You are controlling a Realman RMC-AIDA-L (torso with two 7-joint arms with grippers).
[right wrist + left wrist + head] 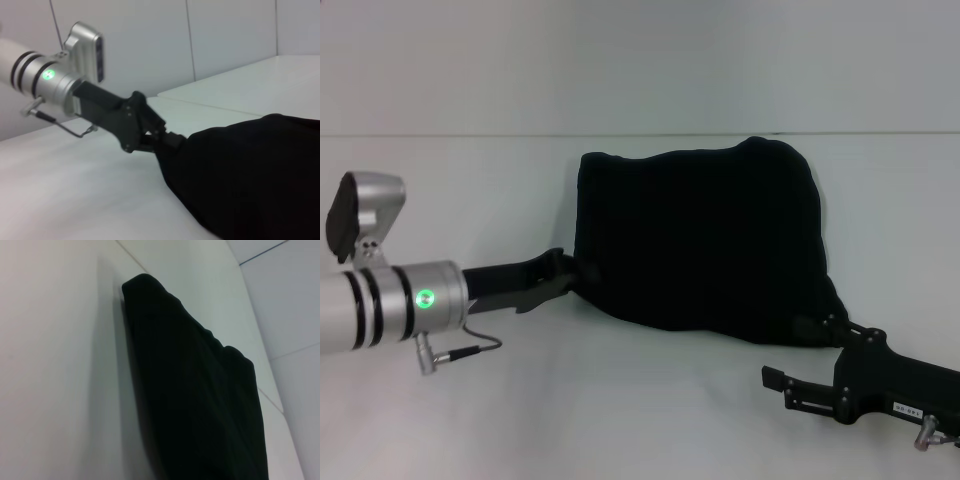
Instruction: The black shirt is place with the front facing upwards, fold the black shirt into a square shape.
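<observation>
- White tabletop (620, 410) runs back to a pale wall, and nearly all of it is bare apart from the cloth and the two arms.
- Lying across the middle is the black shirt (700, 235), already a compact, roughly four-sided bundle with a rounded far edge; no lettering or label shows, so I judge a late fold is in hand.
- On the shirt's left near corner, the left gripper (570, 272) looks clamped on the fabric; the right wrist view shows its fingers buried in the bunched edge.
- At the right near corner, the right gripper (823, 325) touches the hem, but its fingers are wide open, so it is not gripping.
- Next, I'd guess, the left corner must be laid flat and let go, keeping the sides square.
- Hidden: the layers underneath, and the shirt's near end in the left wrist view.
</observation>
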